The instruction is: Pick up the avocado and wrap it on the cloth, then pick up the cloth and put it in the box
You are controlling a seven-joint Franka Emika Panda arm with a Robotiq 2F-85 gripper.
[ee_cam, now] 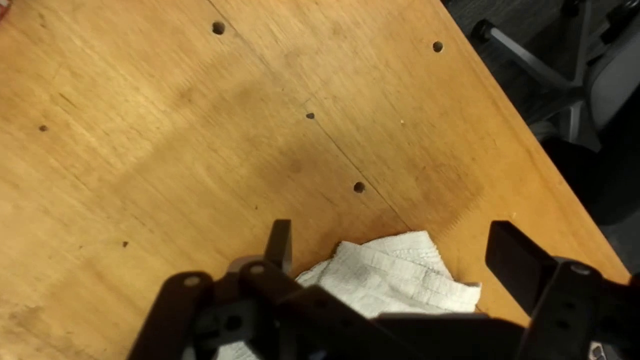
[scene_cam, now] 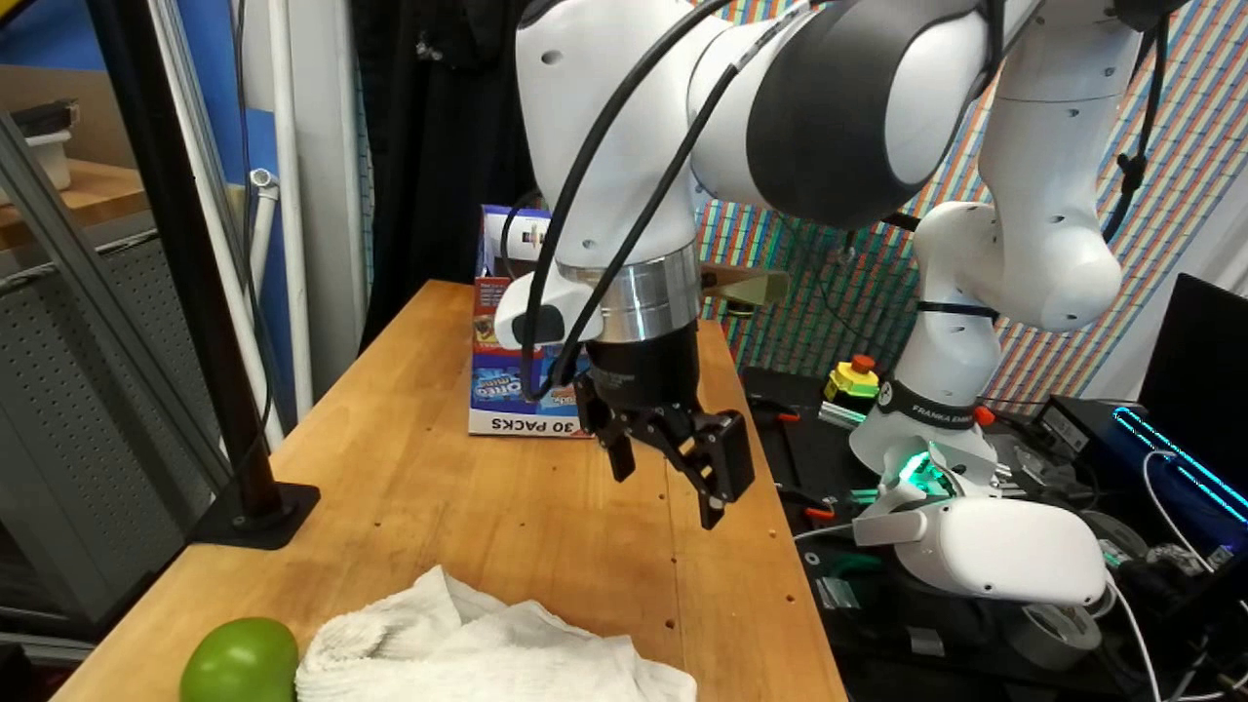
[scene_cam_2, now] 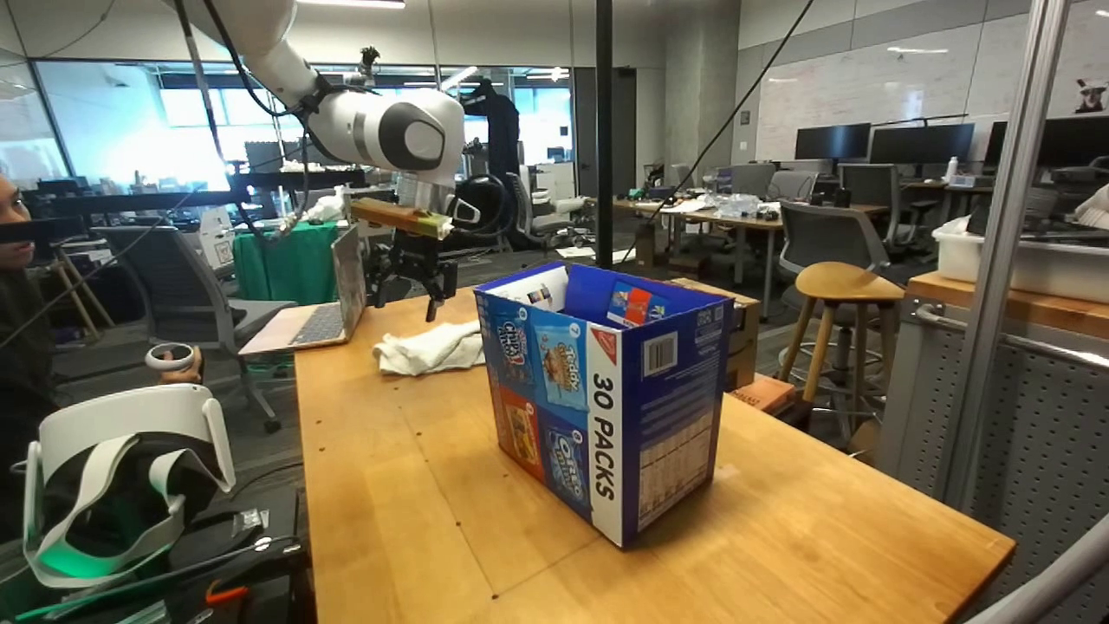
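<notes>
The green avocado point(scene_cam: 241, 663) rests on the wooden table at the bottom edge of an exterior view, just beside the crumpled white cloth point(scene_cam: 487, 655). Neither the wrist view nor the exterior view with the cloth point(scene_cam_2: 431, 349) behind the box shows the avocado. The blue printed box point(scene_cam_2: 563, 390) stands upright with its top open; in an exterior view the arm partly covers the box point(scene_cam: 499, 385). My gripper point(scene_cam: 668, 492) hangs above the table between box and cloth, open and holding nothing. In the wrist view the cloth point(ee_cam: 387, 280) lies below the spread gripper point(ee_cam: 391, 231), partly hidden by it.
A black post point(scene_cam: 255, 497) is fixed at the table's edge. An open laptop point(scene_cam_2: 325, 316) stands at the table's far end. Beside the table are a white headset point(scene_cam: 1014, 551) and cables. Part of a person shows at the edge of an exterior view.
</notes>
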